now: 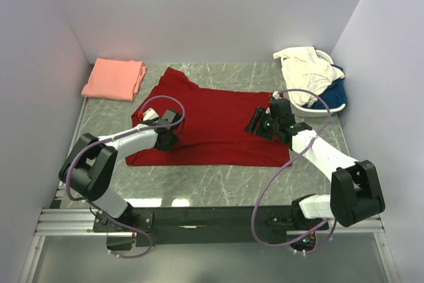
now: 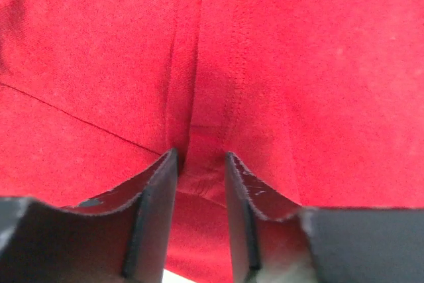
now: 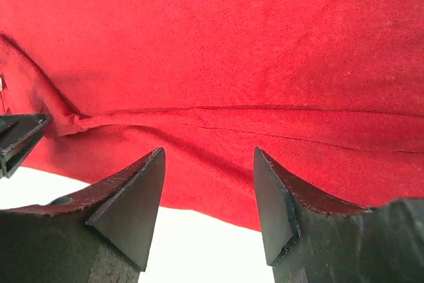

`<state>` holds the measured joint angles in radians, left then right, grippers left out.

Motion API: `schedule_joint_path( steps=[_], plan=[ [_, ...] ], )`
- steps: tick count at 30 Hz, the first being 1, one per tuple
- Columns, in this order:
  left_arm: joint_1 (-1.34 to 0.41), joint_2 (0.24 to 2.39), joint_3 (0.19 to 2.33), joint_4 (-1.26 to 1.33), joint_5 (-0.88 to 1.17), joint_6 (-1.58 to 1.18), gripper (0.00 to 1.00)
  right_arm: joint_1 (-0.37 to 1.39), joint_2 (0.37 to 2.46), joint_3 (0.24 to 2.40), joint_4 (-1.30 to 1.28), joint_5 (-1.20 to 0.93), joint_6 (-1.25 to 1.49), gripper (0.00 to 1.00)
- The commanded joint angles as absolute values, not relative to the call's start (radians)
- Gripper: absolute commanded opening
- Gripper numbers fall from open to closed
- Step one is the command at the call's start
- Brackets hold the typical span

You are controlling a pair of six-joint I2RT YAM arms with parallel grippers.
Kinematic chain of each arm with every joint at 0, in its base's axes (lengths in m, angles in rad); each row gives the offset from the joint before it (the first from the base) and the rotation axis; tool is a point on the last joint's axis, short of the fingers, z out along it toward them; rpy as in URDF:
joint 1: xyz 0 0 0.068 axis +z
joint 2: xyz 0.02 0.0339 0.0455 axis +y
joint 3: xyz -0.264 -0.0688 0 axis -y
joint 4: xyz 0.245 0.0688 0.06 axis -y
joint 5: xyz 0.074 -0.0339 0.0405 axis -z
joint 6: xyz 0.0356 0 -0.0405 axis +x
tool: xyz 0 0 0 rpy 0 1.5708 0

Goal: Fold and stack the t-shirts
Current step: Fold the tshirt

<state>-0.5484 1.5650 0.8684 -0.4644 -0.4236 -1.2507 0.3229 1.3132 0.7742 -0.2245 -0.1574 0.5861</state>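
Note:
A deep red t-shirt [image 1: 212, 124] lies spread flat in the middle of the table. My left gripper [image 1: 171, 138] is down on its left part, and its jaws stand narrow with a raised ridge of red cloth [image 2: 201, 130] between them, not yet pinched. My right gripper [image 1: 256, 122] sits over the shirt's right part, near the edge. In the right wrist view its jaws stand wide apart and empty above the red cloth [image 3: 232, 44]. A salmon pink t-shirt [image 1: 114, 77] lies folded at the back left. A cream-white t-shirt [image 1: 301, 64] and a blue one [image 1: 334, 92] are piled in the basket.
A white slatted basket [image 1: 311, 112] stands at the back right, close behind my right arm. Grey walls close in the table on the left, back and right. Bare marbled table [image 1: 218, 180] shows in front of the red shirt.

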Motion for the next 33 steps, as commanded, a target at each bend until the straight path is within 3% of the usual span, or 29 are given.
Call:
schedule_joint_path(
  steps=[1, 6, 15, 33],
  plan=[
    [-0.552, 1.582, 0.902, -0.436, -0.426, -1.25, 0.35, 0.328, 1.307, 0.79, -0.212, -0.132, 0.584, 0.63],
    [-0.551, 1.58, 0.939, -0.434, -0.448, -1.22, 0.13, 0.328, 1.307, 0.79, -0.215, -0.121, 0.583, 0.62],
    [-0.52, 1.626, 1.025, -0.407, -0.44, -1.132, 0.01, 0.328, 1.324, 0.799, -0.216, -0.095, 0.588, 0.62],
    [-0.414, 1.762, 1.172, -0.336, -0.327, -1.025, 0.01, 0.221, 1.397, 0.824, -0.229, -0.002, 0.606, 0.62]
  ],
)
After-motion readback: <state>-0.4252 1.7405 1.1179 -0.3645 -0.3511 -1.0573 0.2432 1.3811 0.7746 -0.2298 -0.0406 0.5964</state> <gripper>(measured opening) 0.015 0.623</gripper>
